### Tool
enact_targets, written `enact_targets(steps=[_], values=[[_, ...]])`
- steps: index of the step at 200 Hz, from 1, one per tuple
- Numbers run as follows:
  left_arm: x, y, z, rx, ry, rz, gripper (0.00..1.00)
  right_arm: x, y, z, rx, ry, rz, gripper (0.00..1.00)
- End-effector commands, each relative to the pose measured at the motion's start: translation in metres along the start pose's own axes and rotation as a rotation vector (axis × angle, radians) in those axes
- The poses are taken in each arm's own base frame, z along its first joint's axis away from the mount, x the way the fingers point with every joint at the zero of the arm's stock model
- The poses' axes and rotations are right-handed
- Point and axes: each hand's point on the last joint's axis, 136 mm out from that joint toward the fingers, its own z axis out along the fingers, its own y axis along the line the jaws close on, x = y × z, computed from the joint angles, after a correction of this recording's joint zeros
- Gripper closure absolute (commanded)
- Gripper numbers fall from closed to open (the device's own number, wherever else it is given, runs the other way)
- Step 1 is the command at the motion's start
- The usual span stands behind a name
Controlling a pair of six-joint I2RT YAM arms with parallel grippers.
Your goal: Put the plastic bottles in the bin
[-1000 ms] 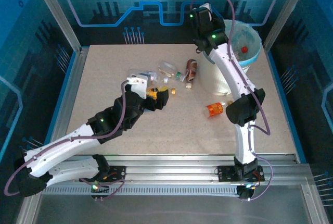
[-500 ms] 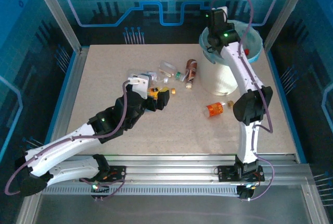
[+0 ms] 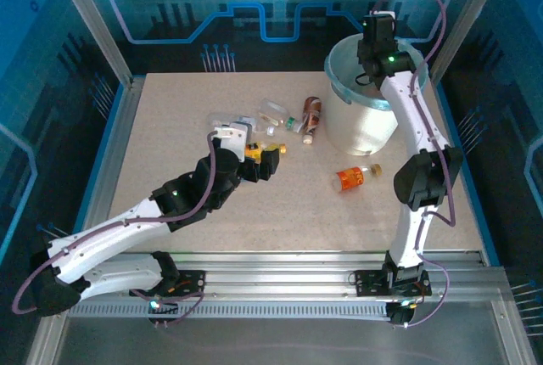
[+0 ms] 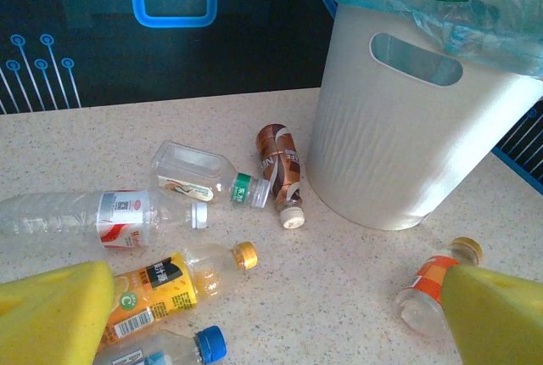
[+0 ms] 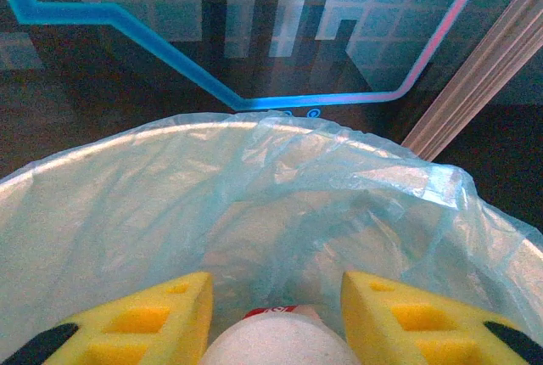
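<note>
Plastic bottles [image 4: 110,216] are mostly lying loose on the table [image 4: 356,246], but starting at the pincers: the right gripper [image 5: 273,284] is clenching one, the held bottle [image 5: 276,344], its whitish end showing betw. the yellow pads [image 5: 144,318], and is hanging it over the open mouth of the bin [image 5: 254,178], w/ the blue liner directly below. The left gripper [image 4: 271,284] is hovering high over the table, fully released, pads spread wide, grasping nothing. Just in front of it the orange-label bottle [image 4: 161,284] w/ a yellow cap is lying on its side, the blue-cap bottle [image 4: 182,350] nearer, and the orange bottle [image 4: 424,289] is sitting just beside the right-hand pad. Farther out the green-cap bottle [image 4: 204,174] and the brown-label bottle [image 4: 278,161] are lying flat, the latter just beside the bin wall; the bin itself is standing at the far right. Handling, prob.: these are looking empty or nearly so, i.e. light, w/ thin walls that are likely giving under a squeeze, and smooth and round, so apt to be rolling or slipping. Best hold is likely across the mid-body at the label, jaws crossing the long axis, not at the cap or neck.
</note>
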Motion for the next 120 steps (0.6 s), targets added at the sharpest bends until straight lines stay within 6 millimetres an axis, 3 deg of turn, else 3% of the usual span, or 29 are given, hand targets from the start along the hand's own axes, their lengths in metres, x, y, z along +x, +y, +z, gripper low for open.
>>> enact_targets(steps=[1, 27, 67, 120], values=[[-0.002, 0.0, 0.002, -0.003, 0.0, -0.02, 0.01, 0.06, 0.01, 0.008, -0.043, 0.191, -0.056, 0.76], [-0.002, -0.003, 0.006, 0.001, 0.0, -0.02, 0.01, 0.044, 0.021, -0.02, -0.036, 0.091, -0.066, 0.78], [0.0, -0.007, 0.009, 0.009, 0.012, -0.024, 0.01, 0.031, 0.046, -0.055, 0.067, -0.032, -0.254, 0.78], [-0.001, -0.004, 0.007, -0.001, 0.016, -0.014, 0.01, -0.006, 0.03, -0.086, 0.177, -0.137, -0.338, 0.78]])
